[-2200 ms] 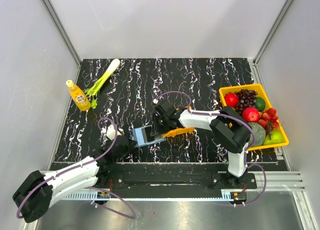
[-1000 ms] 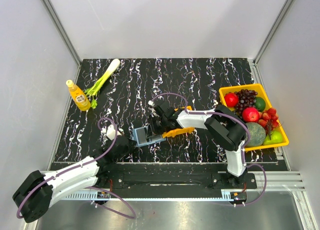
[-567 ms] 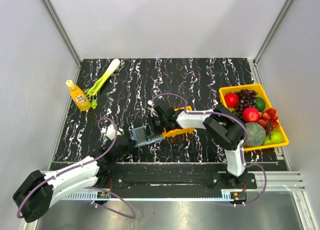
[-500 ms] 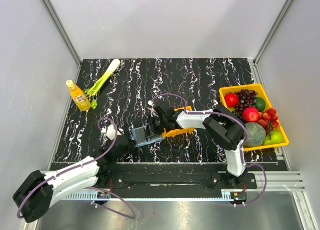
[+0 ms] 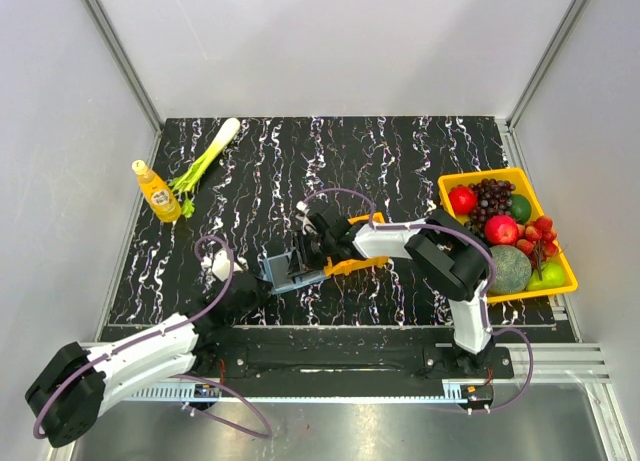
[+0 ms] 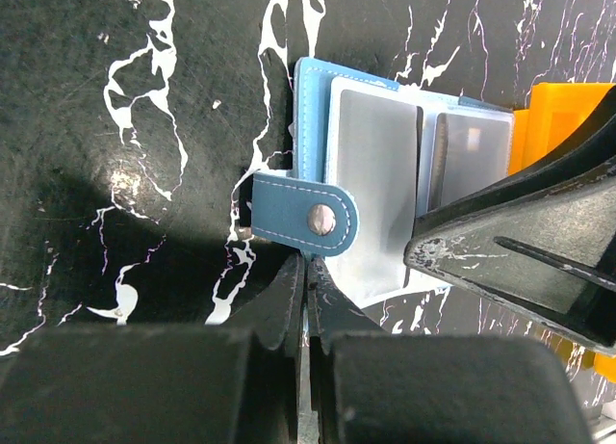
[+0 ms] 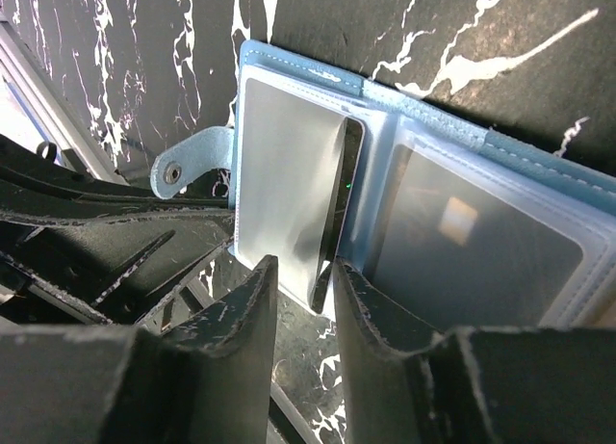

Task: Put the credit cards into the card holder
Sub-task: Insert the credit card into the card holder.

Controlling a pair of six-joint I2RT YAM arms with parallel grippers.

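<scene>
The soft card holder (image 6: 310, 117) lies open at the near middle, just left of the orange tray (image 6: 558, 107), with the left gripper (image 6: 304, 275) pinched shut on its strap-side edge, while the right gripper (image 7: 300, 280) stands with jaws parted around a probably stiff, slick, light credit card (image 7: 284, 174), best pinched across its exposed end

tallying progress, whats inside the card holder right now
The card holder lies open: a grey card in the snap tab side, a darker card in the other. The right claw hides part of both.
</scene>
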